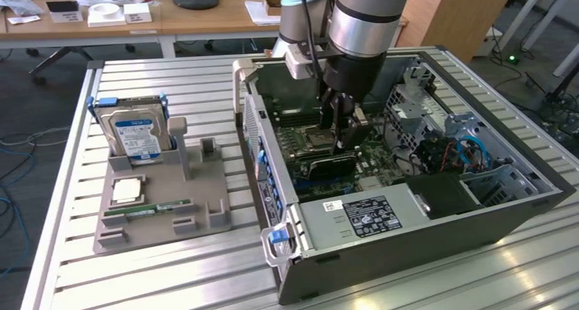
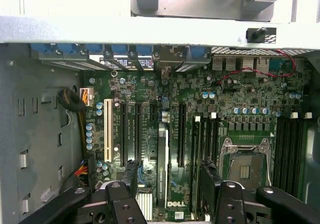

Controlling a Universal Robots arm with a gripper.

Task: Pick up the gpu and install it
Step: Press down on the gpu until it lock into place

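The gpu (image 1: 327, 166) is a black card standing on edge on the motherboard (image 1: 299, 144) inside the open computer case (image 1: 398, 245). In the wrist view the gpu (image 2: 162, 164) shows as a thin pale edge sitting in a slot. My gripper (image 1: 342, 135) hangs straight over it inside the case. In the wrist view my gripper (image 2: 170, 179) is open. Its black fingers (image 2: 131, 176) stand wide on either side of the card's edge, with a gap on each side.
A grey parts holder (image 1: 163, 218) on the slatted table at the exterior view's left carries a silver hard drive (image 1: 135, 135), a green RAM stick (image 1: 146, 209) and a CPU (image 1: 126, 190). The power supply (image 1: 362, 218), a drive cage (image 1: 421, 110) and cables (image 1: 452, 154) crowd the case interior.
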